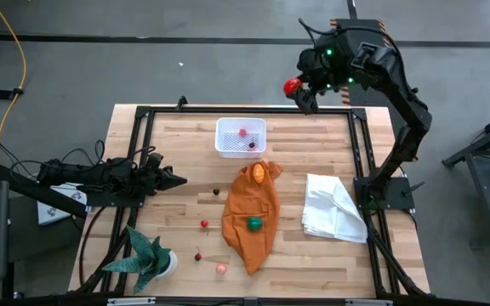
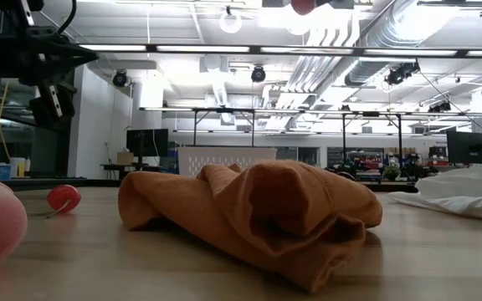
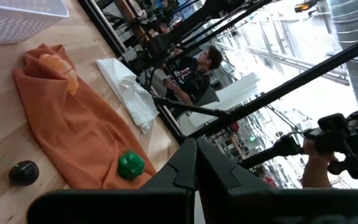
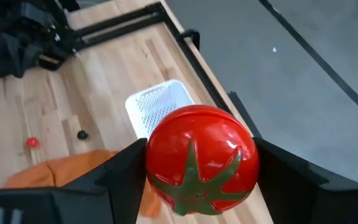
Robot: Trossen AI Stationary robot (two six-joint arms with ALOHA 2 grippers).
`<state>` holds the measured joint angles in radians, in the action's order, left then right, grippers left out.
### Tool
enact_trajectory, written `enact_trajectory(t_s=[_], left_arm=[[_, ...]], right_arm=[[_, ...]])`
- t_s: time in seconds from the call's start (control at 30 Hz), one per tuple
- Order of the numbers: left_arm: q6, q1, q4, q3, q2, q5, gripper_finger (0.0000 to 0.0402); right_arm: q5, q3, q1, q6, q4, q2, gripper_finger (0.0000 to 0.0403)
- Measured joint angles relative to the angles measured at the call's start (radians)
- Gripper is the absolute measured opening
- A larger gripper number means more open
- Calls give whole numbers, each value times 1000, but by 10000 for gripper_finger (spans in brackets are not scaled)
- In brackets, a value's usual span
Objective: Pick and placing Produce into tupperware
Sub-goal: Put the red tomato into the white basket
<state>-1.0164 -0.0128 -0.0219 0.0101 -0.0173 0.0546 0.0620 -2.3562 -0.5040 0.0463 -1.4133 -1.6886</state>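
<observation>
My right gripper (image 1: pixel 299 88) is high over the table's far edge, to the right of the tupperware (image 1: pixel 241 138), and is shut on a red tomato (image 4: pixel 201 158). The white tub stands on the wood with a red piece (image 1: pixel 242 133) and a dark piece (image 1: pixel 252 145) inside. An orange piece (image 1: pixel 260 172) and a green one (image 1: pixel 254 223) lie on the orange cloth (image 1: pixel 252 217). Small red, dark and pink pieces (image 1: pixel 204 223) lie on the bare wood near it. My left gripper (image 1: pixel 177 179) is shut and level at the table's left side, touching nothing. My right gripper pinches the tomato by its two opposite sides (image 4: pixel 151 155) between its two fingers (image 4: pixel 120 171). The fingers slant down from the far right. The tomato is lifted clear of the table, its green star-shaped calyx (image 4: pixel 194 180) turned toward the wrist.
A crumpled white cloth (image 1: pixel 334 208) lies at the right, and a green spiky potted plant (image 1: pixel 147 255) stands at the near left corner. A black frame (image 1: pixel 143 112) rims the table. A person (image 3: pixel 197 71) sits beyond the table's right side.
</observation>
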Motion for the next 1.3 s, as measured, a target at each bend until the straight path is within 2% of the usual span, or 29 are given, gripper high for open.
enact_trajectory(t_s=[0.33, 0.57, 0.73, 0.93, 1.3], left_arm=[[-9, 0, -13, 0, 0, 72, 1], [-10, 0, -24, 0, 0, 127, 1], [-10, 0, -24, 0, 0, 127, 1], [-10, 0, -23, 0, 0, 126, 1], [-10, 0, -23, 0, 0, 122, 1]], right_arm=[[143, 0, -68, 45, 77, -2, 248], [232, 0, -81, 59, 102, -48, 248], [247, 1, -75, 68, 118, -105, 248], [324, 1, -64, 65, 179, -169, 248], [351, 1, -35, 86, 199, -294, 248]])
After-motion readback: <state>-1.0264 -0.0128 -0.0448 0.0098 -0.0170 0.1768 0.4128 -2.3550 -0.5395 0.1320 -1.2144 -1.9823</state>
